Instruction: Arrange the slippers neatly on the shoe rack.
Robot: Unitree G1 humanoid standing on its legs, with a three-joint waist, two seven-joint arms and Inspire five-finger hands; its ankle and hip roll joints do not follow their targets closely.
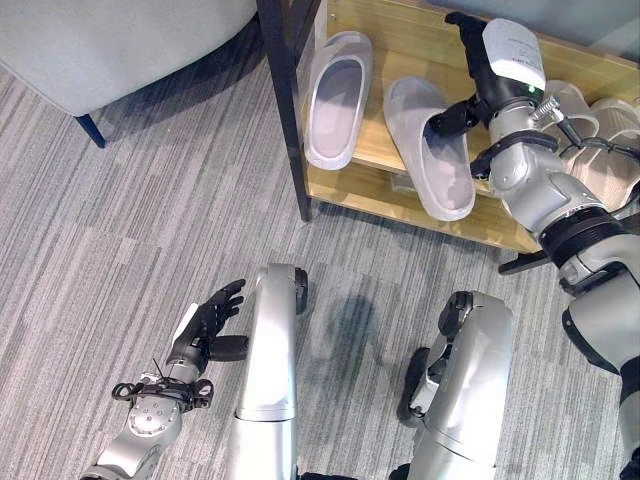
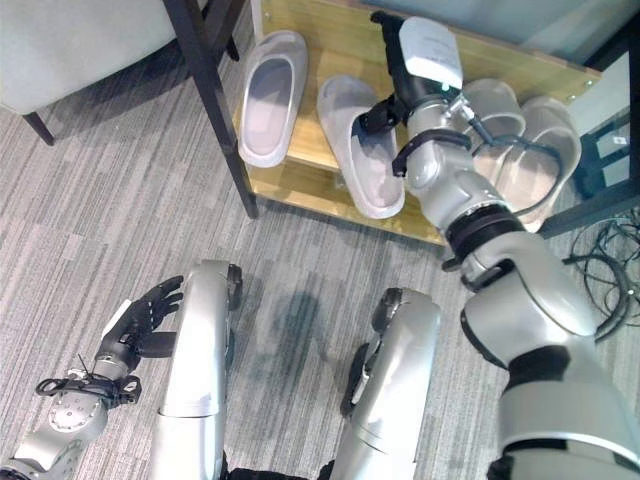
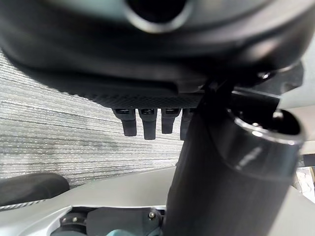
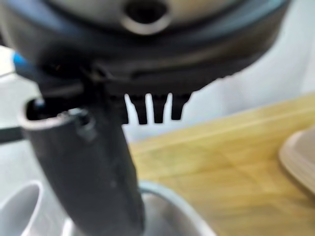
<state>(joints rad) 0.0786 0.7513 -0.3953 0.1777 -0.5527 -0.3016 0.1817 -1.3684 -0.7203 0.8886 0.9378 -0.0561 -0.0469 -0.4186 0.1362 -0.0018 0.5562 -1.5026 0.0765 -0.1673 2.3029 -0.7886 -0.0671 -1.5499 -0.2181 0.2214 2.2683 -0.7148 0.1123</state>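
Two pale grey rubber slippers (image 1: 340,95) lie on the low wooden shoe rack (image 1: 400,40), the right robot hand (image 1: 500,60) open above one, the left robot hand (image 1: 210,320) relaxed near the striped grey carpet (image 1: 120,230).

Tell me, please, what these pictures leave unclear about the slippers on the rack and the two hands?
- Beige slippers: partly hidden by the right arm in both eye views; how they lie is unclear.
- Right hand: whether it touches the tilted grey slipper is unclear; its wrist view is blurred.
- Shoe rack: cut off by the top edge in both eye views.
- Left hand: open, low over the carpet.
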